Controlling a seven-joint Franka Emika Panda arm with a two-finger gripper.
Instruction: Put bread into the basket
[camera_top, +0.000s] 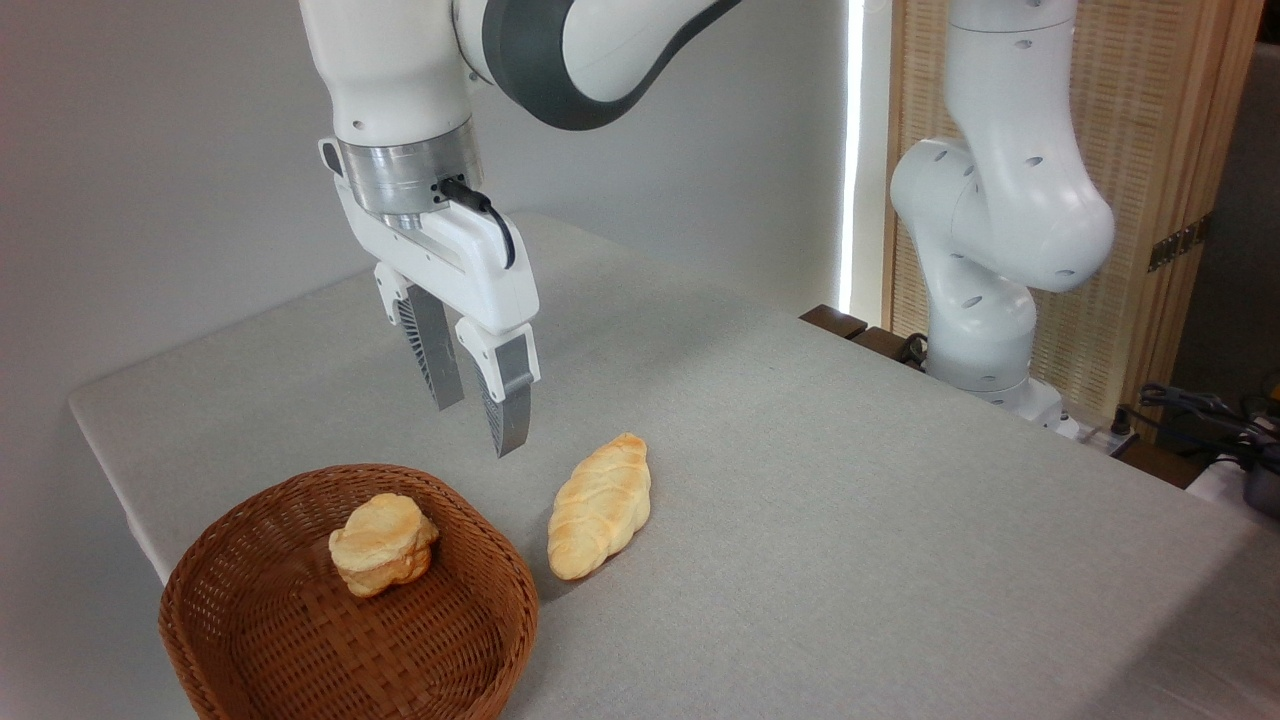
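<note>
A grey cloth-covered table (850, 520) fills the frame below a pale wall. Nearest, at lower left, the round reddish-brown wicker basket (300, 640) holds a small squat bun (384, 543). Just right of its rim, on the cloth, lies the braided golden loaf of bread (600, 505). Above and between them hangs the white arm's gripper (480, 430), fingers wide apart and holding nothing. A bamboo screen (1180, 200) stands at upper right.

Loads of bare tabletop (850, 480) to the right of and behind the bread (600, 505), so a hand could drop in from above or from that side no problem. The tight spot is the left, where the basket (250, 620) rim sits just beside the loaf, and a small bun (383, 543) already takes up the middle-back of the basket.
</note>
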